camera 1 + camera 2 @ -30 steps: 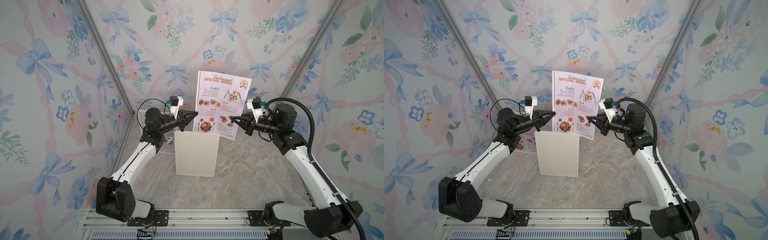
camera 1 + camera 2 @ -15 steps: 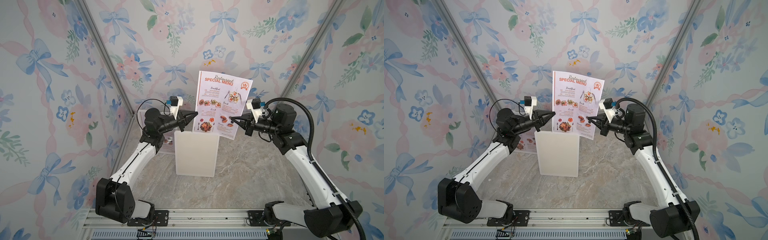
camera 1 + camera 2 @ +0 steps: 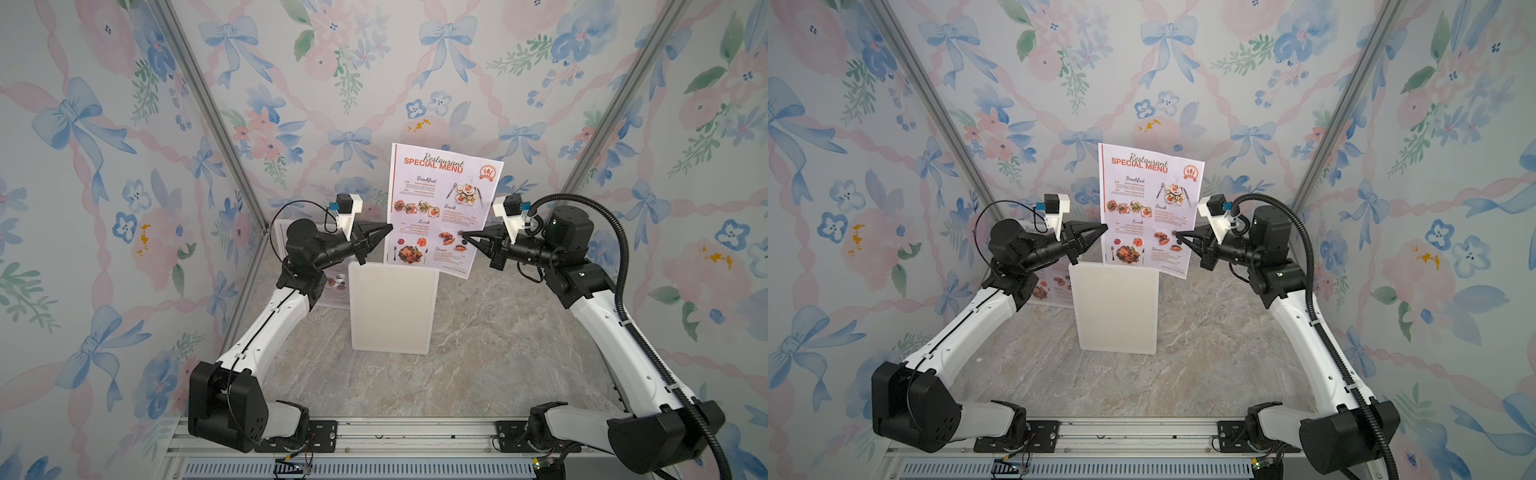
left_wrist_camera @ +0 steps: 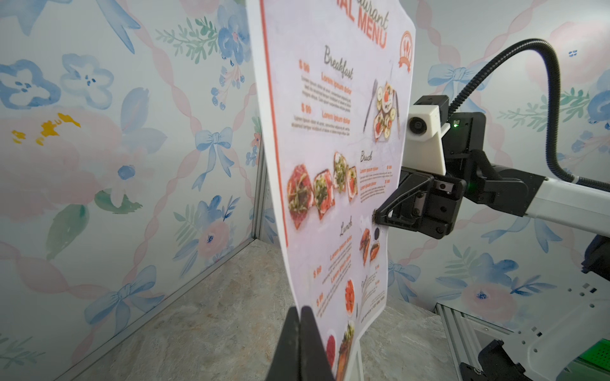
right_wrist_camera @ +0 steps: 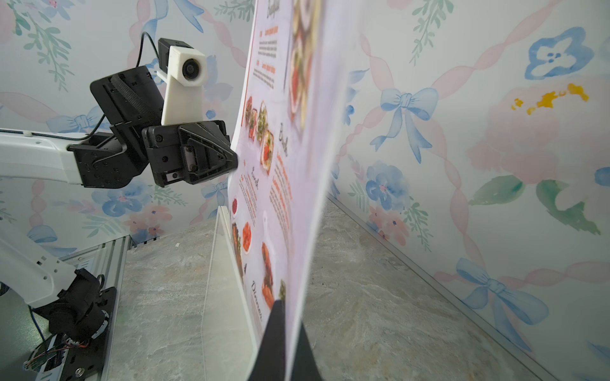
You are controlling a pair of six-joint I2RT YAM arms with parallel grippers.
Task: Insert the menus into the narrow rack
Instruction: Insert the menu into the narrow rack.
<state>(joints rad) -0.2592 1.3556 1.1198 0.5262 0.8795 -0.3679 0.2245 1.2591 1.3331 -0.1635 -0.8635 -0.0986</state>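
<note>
One of the menus (image 3: 440, 199) (image 3: 1148, 199) hangs upright, slightly tilted, just above the narrow rack (image 3: 392, 309) (image 3: 1115, 311), a white upright panel mid-table. Its lower left corner meets the rack's top edge, and its lower right corner hangs past the rack's right side. My left gripper (image 3: 390, 226) (image 4: 301, 310) is shut on the menu's (image 4: 330, 165) left edge. My right gripper (image 3: 464, 239) (image 5: 287, 303) is shut on the right edge of the menu (image 5: 297, 165). The second menu (image 3: 334, 291) (image 3: 1048, 286) rests at the back left, mostly hidden behind the left arm.
Floral walls close in on the left, back and right, with metal corner posts (image 3: 216, 137). The marble tabletop (image 3: 478, 353) spreads in front of and to the right of the rack. A metal rail (image 3: 374, 436) carrying both arm bases runs along the front edge.
The held menu has shifted very slightly to the left. Both arms stay where they were.
</note>
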